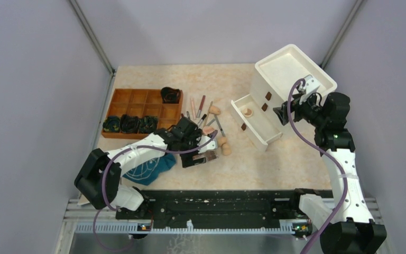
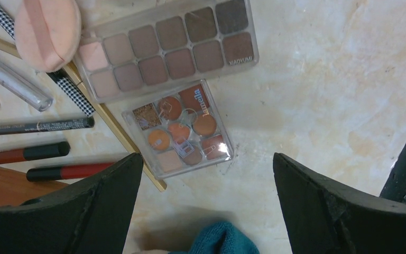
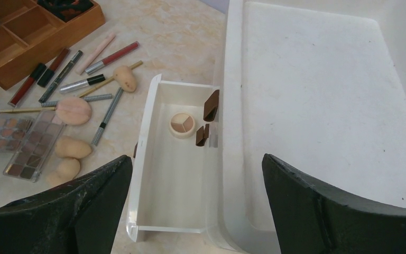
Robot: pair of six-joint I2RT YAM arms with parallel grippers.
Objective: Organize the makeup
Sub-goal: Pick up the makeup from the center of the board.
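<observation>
My left gripper (image 1: 193,142) is open and empty, low over the table just short of a small orange eyeshadow palette (image 2: 182,129). A larger brown-pink palette (image 2: 169,47) lies beyond it, with a pink puff (image 2: 45,32) and red and black pencils (image 2: 31,153) to the left. My right gripper (image 3: 196,161) is open and empty above the white drawer (image 3: 142,143), which is pulled out and holds a round compact (image 3: 182,124). Tan sponges (image 3: 73,148) and several pencils and tubes (image 3: 113,55) lie on the table left of the drawer.
The white drawer unit (image 1: 291,79) stands at the right, with a shallow tray top (image 3: 322,106). A wooden compartment tray (image 1: 142,108) with dark items stands at the back left. A teal cloth (image 1: 148,169) lies under my left arm, its edge just short of my left fingers (image 2: 222,241).
</observation>
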